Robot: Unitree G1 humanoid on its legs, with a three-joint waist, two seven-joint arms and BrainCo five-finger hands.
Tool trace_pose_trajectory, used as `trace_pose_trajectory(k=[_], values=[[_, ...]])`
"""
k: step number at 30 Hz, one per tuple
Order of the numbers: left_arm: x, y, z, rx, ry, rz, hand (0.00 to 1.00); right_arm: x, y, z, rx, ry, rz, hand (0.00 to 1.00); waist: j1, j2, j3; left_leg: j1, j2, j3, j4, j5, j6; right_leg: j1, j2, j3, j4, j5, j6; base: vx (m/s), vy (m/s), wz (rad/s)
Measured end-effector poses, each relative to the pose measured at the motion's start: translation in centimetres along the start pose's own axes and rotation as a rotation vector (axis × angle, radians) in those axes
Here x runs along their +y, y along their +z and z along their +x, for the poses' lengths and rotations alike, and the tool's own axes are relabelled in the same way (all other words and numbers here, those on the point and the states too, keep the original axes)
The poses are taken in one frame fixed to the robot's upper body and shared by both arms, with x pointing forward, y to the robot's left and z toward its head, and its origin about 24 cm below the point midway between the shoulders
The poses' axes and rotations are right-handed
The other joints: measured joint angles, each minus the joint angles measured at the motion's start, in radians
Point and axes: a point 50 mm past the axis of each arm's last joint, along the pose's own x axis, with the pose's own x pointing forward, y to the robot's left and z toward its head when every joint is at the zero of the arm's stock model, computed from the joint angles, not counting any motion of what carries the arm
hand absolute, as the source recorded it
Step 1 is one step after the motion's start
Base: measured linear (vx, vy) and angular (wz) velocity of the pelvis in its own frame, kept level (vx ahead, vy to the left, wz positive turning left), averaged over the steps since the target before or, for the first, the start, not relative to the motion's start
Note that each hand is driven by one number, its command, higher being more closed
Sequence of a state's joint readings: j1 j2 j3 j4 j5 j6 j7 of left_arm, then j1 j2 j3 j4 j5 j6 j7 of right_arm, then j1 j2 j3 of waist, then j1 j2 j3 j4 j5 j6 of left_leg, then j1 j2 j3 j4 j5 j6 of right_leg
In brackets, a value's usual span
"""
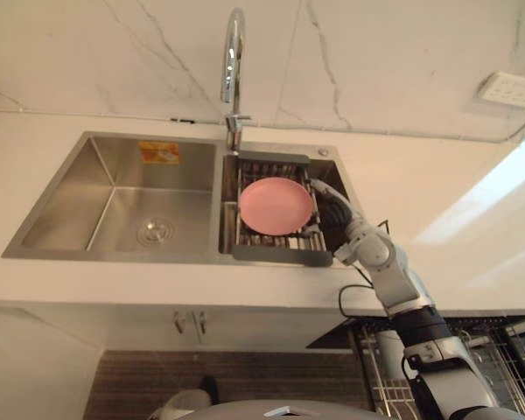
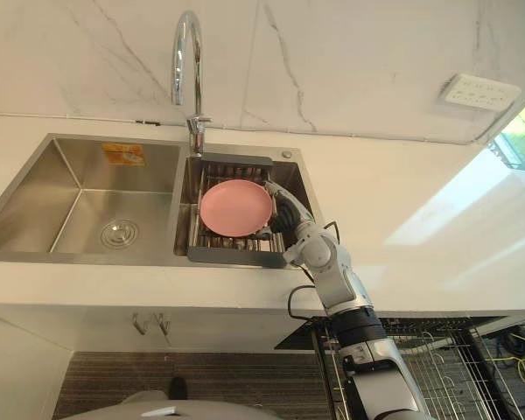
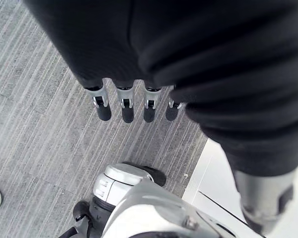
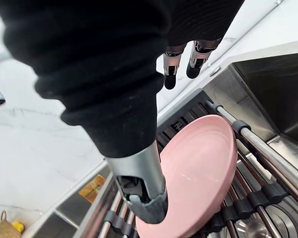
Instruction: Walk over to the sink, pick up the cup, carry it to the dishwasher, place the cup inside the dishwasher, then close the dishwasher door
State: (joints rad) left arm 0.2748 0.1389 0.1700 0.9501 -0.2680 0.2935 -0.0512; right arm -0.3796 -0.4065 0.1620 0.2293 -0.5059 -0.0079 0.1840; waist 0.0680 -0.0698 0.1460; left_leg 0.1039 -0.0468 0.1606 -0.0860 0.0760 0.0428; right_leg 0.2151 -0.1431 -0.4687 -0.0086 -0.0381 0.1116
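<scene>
The right hand (image 4: 139,173) stretches straight fingers (image 4: 171,74) past the pink plate (image 4: 198,168) on the sink rack (image 4: 260,146), thumb beside its rim; left hand (image 3: 124,106) hangs loose-fingered.

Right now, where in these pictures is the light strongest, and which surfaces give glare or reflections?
Left eye view: a bright patch of light lies on the counter right of the sink; the faucet shows hard highlights. Right wrist view: the pink plate carries a soft sheen beside the dark-covered right hand. Left wrist view: even light on the floor under the left hand.
</scene>
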Motion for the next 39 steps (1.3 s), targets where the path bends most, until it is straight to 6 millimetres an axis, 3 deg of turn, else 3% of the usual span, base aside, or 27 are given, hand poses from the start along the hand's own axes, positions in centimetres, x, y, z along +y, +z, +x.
trace_pose_trajectory(k=[13, 17, 31, 39], values=[[-0.4, 0.8, 0.0, -0.019, -0.02, 0.056, 0.0, 0.4, -0.5, 1.5, 0.043, 0.0, -0.264, 0.0, 0.03, 0.014, 0.016, -0.001, -0.012, -0.038, 0.0, 0.006, 0.006, 0.016, -0.008, -0.039, 0.0, -0.001, 0.006, 0.0, -0.004, 0.08], [-0.4, 1.1, -0.1, -0.027, -0.023, 0.07, 0.0, 1.7, -1.0, 1.7, 0.05, 0.064, -0.35, 0.0, 0.035, 0.01, 0.024, -0.001, -0.015, -0.053, 0.0, 0.008, 0.004, 0.025, -0.009, -0.056, 0.001, -0.005, 0.009, -0.01, -0.007, 0.1], [-0.3, 1.0, -0.1, -0.011, -0.015, 0.12, 0.0, 2.8, -1.9, 1.9, 0.079, 0.175, -0.441, 0.0, 0.048, 0.009, 0.031, -0.011, -0.022, -0.08, 0.0, 0.017, 0.007, 0.03, -0.011, -0.085, 0.001, -0.006, 0.011, 0.0, -0.007, 0.07], [-0.2, 1.1, -0.1, -0.011, -0.012, 0.133, 0.0, 2.8, -2.9, 2.0, 0.127, 0.163, -0.527, 0.0, 0.071, 0.009, 0.032, -0.009, -0.023, -0.087, 0.0, 0.019, 0.006, 0.032, -0.012, -0.091, 0.008, -0.01, 0.011, -0.01, -0.001, 0.02]])
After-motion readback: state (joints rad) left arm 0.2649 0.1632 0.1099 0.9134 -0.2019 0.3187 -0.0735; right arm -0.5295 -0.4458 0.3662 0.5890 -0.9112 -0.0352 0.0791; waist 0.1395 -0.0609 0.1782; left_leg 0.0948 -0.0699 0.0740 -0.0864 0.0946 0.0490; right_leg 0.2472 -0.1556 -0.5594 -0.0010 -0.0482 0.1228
